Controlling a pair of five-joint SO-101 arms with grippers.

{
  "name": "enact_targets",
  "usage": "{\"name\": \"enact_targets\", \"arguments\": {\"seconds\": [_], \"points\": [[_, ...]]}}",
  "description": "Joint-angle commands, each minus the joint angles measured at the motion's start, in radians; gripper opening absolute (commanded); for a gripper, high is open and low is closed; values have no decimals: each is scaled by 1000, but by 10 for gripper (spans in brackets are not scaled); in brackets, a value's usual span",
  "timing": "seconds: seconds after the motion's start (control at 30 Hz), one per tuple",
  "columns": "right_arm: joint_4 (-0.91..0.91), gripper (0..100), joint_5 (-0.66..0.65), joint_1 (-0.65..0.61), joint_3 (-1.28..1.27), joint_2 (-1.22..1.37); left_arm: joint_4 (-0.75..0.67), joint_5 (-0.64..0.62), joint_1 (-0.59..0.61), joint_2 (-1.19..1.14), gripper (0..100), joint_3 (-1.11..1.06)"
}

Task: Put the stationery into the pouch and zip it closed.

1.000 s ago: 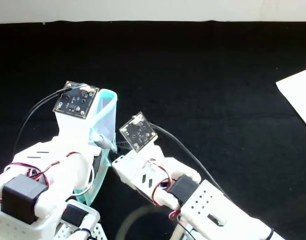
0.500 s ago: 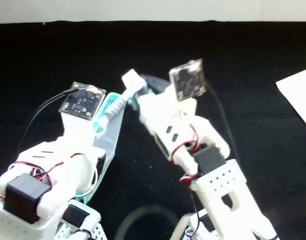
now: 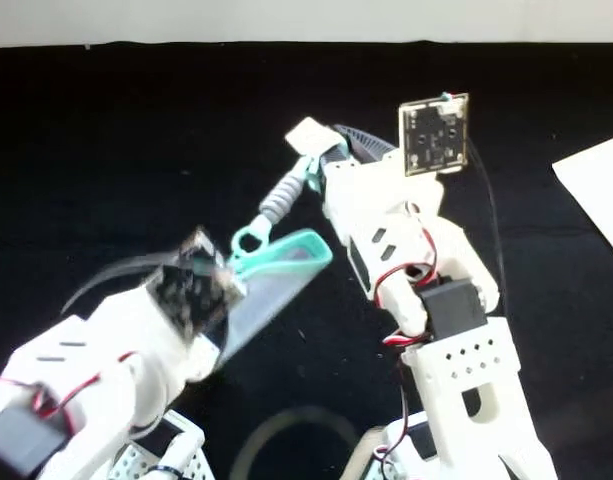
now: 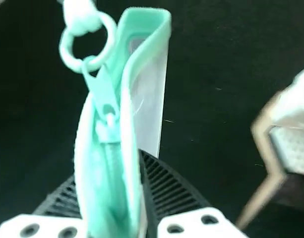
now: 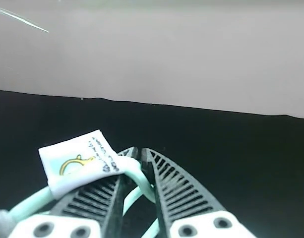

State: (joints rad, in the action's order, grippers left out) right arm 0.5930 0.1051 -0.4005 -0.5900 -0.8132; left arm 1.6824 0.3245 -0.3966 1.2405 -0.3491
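Both are gripping: the left gripper (image 4: pixel 109 191) pinches the mint pouch (image 3: pixel 271 288), the right gripper (image 5: pixel 139 153) nips the tagged cord (image 3: pixel 279 201). That cord joins the zipper ring (image 4: pixel 63 48).

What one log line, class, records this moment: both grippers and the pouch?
left gripper: shut on pouch | right gripper: shut on zip cord | pouch: hangs between both grippers

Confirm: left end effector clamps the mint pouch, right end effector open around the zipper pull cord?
No. The right end effector is shut on the zipper pull cord, per the right wrist view. The left end effector does clamp the mint pouch.
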Motion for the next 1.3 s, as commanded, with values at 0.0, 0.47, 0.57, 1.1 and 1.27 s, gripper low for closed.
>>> {"name": "enact_targets", "arguments": {"seconds": [0.0, 0.47, 0.57, 1.1, 1.27], "points": [[4, 5, -8, 73, -35, -4, -2, -41, 61, 76, 7, 38], [4, 5, -8, 246, -231, -4, -3, -94, 217, 208, 7, 41], [2, 5, -8, 268, -252, -4, -3, -95, 217, 213, 7, 41], [-162, 5, -9, 410, -401, 7, 6, -110, 217, 214, 7, 111], [-297, 5, -9, 501, -433, 12, 6, -110, 217, 214, 7, 111]]}}
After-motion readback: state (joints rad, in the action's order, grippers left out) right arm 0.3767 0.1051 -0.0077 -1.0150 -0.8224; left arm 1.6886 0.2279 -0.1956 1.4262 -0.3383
